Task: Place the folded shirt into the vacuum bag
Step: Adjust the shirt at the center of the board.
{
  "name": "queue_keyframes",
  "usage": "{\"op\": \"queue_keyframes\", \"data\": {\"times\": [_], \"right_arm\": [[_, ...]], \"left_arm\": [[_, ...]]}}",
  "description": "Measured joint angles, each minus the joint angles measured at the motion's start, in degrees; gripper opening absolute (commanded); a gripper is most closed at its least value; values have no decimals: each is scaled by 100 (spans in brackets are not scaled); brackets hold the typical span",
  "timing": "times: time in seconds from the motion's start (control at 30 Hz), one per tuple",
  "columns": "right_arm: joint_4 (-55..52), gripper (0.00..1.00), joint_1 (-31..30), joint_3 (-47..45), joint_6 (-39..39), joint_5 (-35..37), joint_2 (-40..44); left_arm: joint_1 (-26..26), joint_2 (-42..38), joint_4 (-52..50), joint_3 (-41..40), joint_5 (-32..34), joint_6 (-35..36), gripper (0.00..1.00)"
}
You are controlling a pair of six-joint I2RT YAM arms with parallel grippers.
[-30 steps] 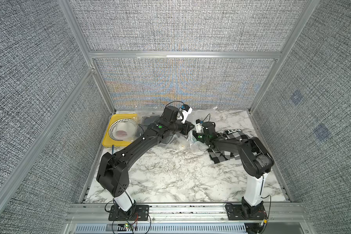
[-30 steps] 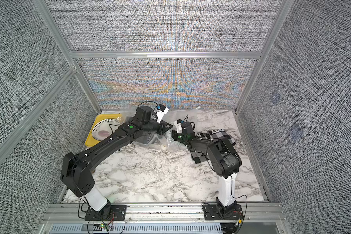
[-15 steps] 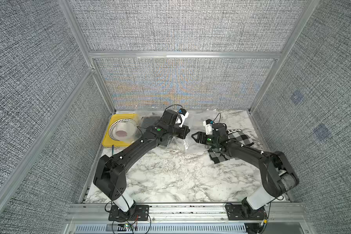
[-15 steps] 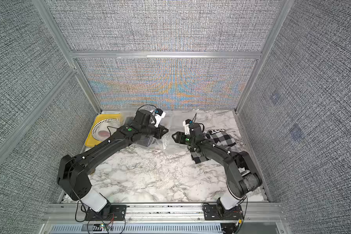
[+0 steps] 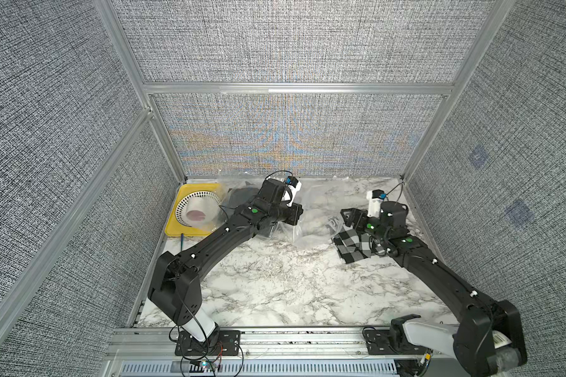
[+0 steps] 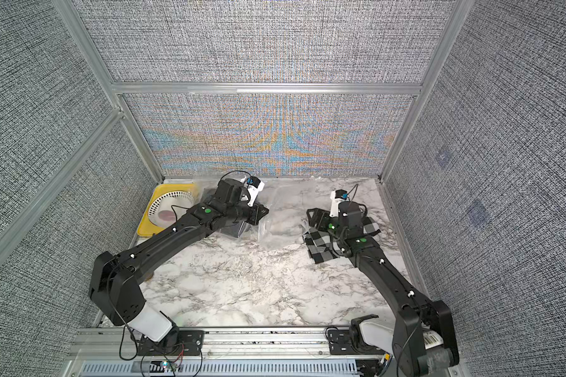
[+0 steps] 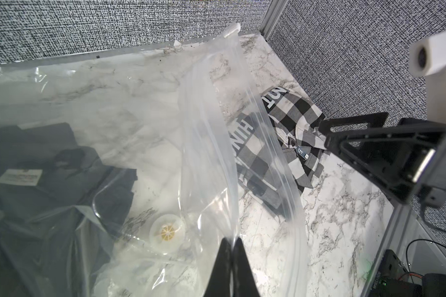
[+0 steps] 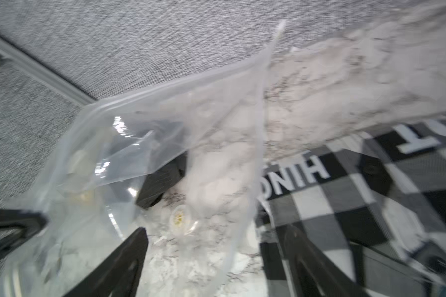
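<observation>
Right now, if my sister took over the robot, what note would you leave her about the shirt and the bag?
Left gripper: shut, pinching the open edge of the vacuum bag and holding it up.
Right gripper: open, holding nothing, by the edge of the checked shirt.
Shirt: folded on the table beside the bag's mouth, not inside.
Bag: a dark garment shows through it, near the white valve.
Done: bag mouth lifted.
Left: grip the shirt and slide it into the bag.
</observation>
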State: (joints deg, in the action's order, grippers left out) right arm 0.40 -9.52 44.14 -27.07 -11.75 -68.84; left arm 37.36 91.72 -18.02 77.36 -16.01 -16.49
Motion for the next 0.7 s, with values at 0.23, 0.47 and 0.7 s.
{"op": "queue_keyframes", "data": {"times": [0.23,0.47,0.7], "right_arm": [[-584,82,632,28,378,382,-413],[-946,79,225,927,835,551,-1635],[-1224,79,-269,1792,1075,960,-2850]], "left_arm": [[0,-223,31,-214,61,0,0],[0,-365,83,-398,61,0,0],[0,-501,177,-568,61,-7,0]]}}
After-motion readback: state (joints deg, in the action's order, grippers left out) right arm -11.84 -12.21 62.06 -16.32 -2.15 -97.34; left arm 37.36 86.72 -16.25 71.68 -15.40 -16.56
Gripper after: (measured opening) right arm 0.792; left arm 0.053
